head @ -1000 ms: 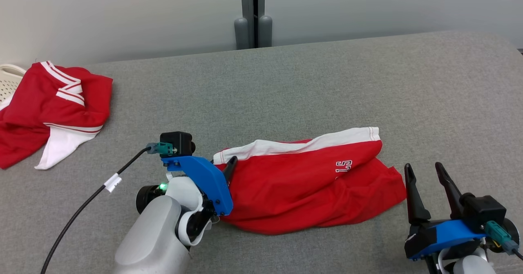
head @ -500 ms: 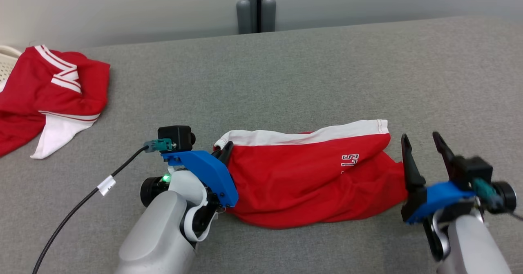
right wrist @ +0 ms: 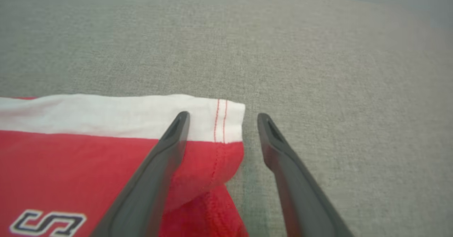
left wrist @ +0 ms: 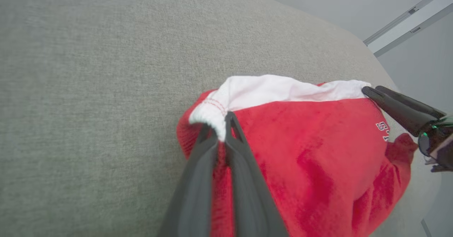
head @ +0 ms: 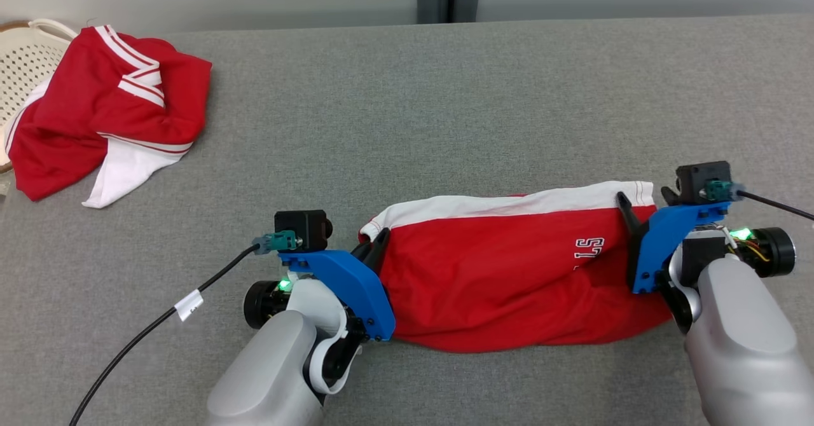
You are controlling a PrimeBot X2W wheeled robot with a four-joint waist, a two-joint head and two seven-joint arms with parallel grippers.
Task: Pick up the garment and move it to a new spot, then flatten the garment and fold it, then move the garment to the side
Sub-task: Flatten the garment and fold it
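Red knit cloth with a white band (head: 509, 205) along its far edge, the garment (head: 509, 286) lies bunched lengthwise on the grey tabletop (head: 445, 95). It is well apart from the heap (head: 108, 108) of other red-and-white clothing that spills from a pale basket (head: 25, 57), and nearer the robot than that heap. At the garment's end closest to the heap, the left jaws are pinched together on the corner of the white band, with a fold of it squeezed between the two dark fingers (left wrist: 198, 180). At the end farthest from the heap, the right jaws stand wide. They straddle the band's other corner, one of the fingers (right wrist: 155, 173) over the cloth and the other over bare tabletop just beside the stitched hem; I cannot tell whether either tip touches. The printed letters (head: 588, 251) sit on the red body near that corner. The garment looks light, limp and not at all fragile, so it should sag in the middle once both ends rise, and it should slide easily over the tabletop's weave. The band corners seem the best hold: the hem there is doubled and stitched, thicker than the body, and less likely to slip or stretch. The right jaws probably need to reach a little deeper over the corner and catch every layer, or the body may hang open like a bag. Lifting both ends level should keep the band taut.
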